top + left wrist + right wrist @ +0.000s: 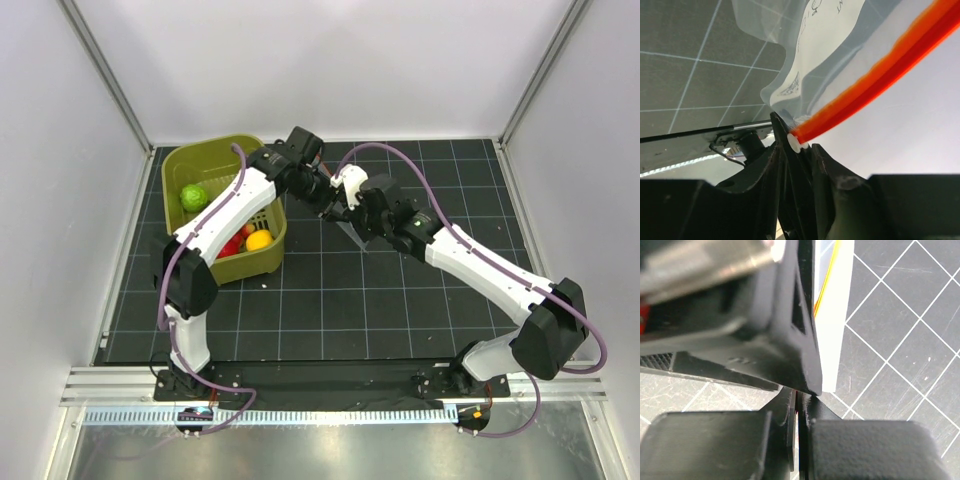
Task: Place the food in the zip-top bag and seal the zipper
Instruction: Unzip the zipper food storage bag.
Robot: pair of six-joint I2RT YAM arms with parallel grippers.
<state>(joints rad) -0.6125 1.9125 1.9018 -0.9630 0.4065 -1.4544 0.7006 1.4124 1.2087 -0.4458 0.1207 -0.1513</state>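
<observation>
The clear zip-top bag (820,60) hangs in the air between my two grippers. Its red-orange zipper (880,75) runs up to the right. My left gripper (797,145) is part open by the end of the zipper, at a small white tab (794,142). My right gripper (799,397) is shut, with a thin red sliver of the bag's edge between its pads. In the top view the grippers meet, left (322,198) and right (342,210), and hide most of the bag. The food lies in the olive-green basket (215,160): a green ball (193,196), a yellow ball (258,240) and red pieces (234,246).
The basket stands at the back left of the black gridded mat (400,300), under my left arm. White walls close in the back and both sides. The left gripper's dark body (740,340) fills the right wrist view, close to my right fingers.
</observation>
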